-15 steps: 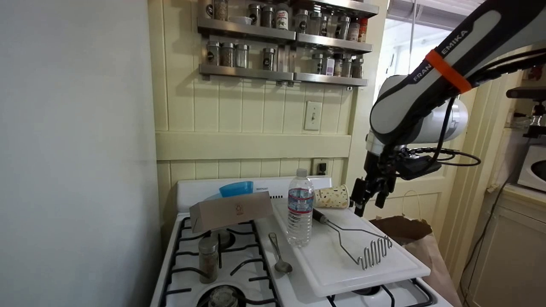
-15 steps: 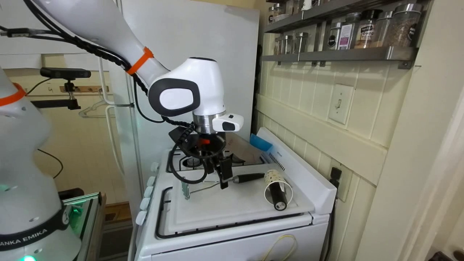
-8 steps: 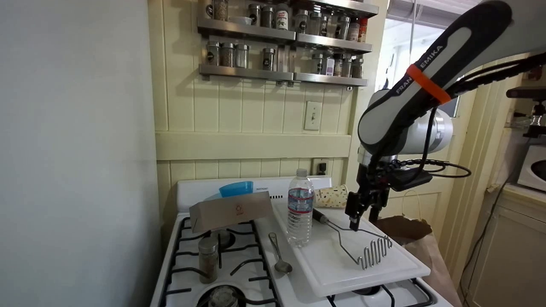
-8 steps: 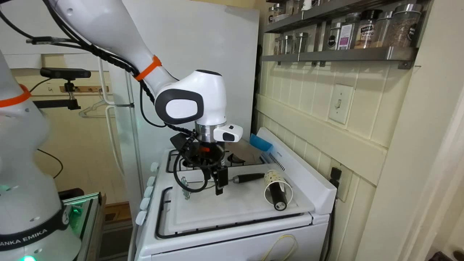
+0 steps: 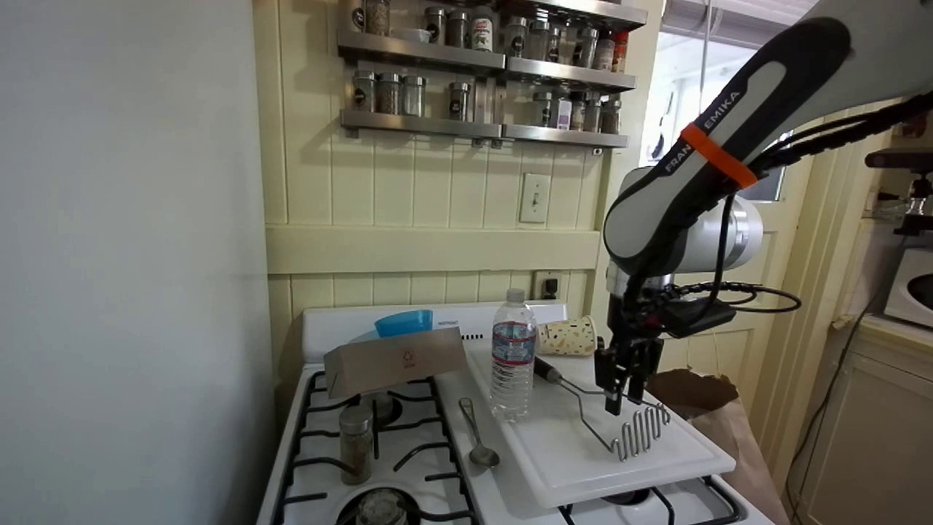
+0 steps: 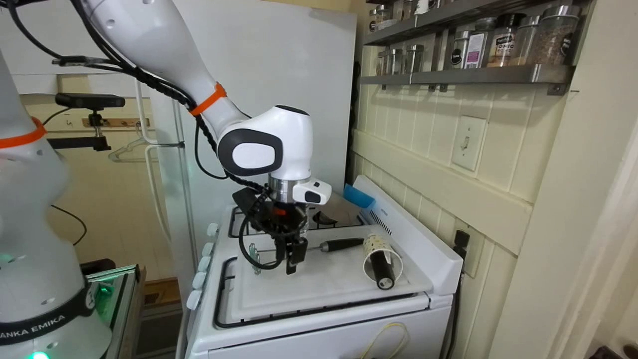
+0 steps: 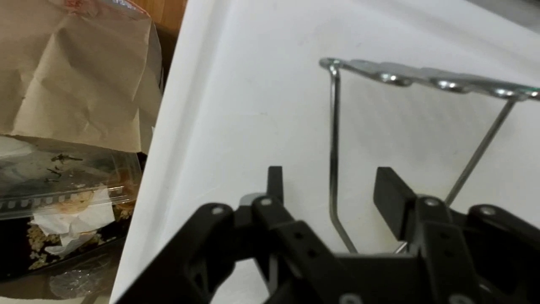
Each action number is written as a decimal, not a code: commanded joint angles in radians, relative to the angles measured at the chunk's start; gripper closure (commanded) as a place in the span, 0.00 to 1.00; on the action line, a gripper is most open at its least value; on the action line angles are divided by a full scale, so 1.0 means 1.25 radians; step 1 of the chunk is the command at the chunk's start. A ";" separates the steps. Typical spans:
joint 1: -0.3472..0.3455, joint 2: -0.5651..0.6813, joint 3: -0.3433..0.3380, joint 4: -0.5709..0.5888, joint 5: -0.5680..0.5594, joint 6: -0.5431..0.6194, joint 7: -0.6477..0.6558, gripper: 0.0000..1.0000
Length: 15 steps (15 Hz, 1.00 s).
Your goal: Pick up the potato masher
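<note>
The potato masher lies on a white cutting board (image 5: 554,474) on the stove. Its black handle (image 5: 545,370) points towards the stove's back panel, and its zigzag wire head (image 5: 641,432) towards the front. The handle (image 6: 342,244) and part of the head (image 6: 254,258) also show in an exterior view. My gripper (image 5: 625,402) is open above the wire arms, close to the head; it also shows there (image 6: 290,263). In the wrist view, one wire arm (image 7: 333,139) runs between the open fingers of my gripper (image 7: 331,185), touching neither. The handle is hidden there.
A water bottle (image 5: 512,364) stands beside the handle. A patterned paper cup (image 6: 375,243) with a black-ended item (image 6: 383,271) lies behind. A spoon (image 5: 481,453), a spice jar (image 5: 356,445) and a cardboard box (image 5: 397,362) are on the stove. A paper bag (image 7: 84,84) stands beside it.
The arm has come down, and my gripper has moved lower over the masher's wire arms, towards its head. The masher and the other objects have not moved.
</note>
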<state>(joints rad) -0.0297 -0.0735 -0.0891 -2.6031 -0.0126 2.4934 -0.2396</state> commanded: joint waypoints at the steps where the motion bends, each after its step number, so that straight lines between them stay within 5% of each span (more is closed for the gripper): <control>1: -0.002 -0.019 0.014 -0.010 -0.007 -0.039 0.022 0.49; 7: -0.007 -0.062 0.024 -0.054 -0.031 -0.036 0.082 0.46; 15: -0.031 -0.155 0.028 -0.111 -0.079 -0.037 0.174 0.62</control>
<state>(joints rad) -0.0475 -0.1950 -0.0664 -2.6975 -0.0735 2.4655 -0.0765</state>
